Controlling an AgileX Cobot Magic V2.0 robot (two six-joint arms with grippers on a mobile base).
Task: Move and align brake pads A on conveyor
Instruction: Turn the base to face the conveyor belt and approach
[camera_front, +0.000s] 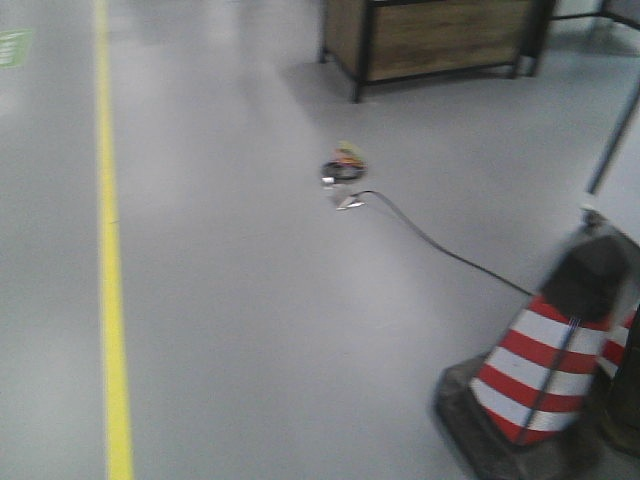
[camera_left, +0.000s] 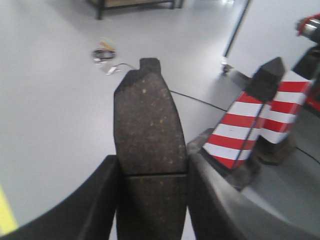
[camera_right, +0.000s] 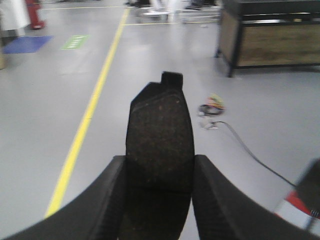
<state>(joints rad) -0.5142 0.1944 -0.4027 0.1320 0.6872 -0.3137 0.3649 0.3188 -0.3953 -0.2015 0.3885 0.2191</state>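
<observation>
Wrist views: closed, empty fingers (camera_left: 150, 150) per tool (camera_left: 152, 200).

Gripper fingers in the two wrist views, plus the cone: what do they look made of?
Left fingers: dark, matte, grainy material, it seems, with pale flecks and a thin cross groove. Right fingers: same coarse speckled face, blurrier. Each pair sits closed on its end effector, left and right. Cone: probably flexible plastic or rubber with red and white bands.

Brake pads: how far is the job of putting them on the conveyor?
In hand: the left tool grips no brake pad, and the right tool grips none either. Nothing looks placed yet; no conveyor shows, only grey floor. Placing and aligning remain.
</observation>
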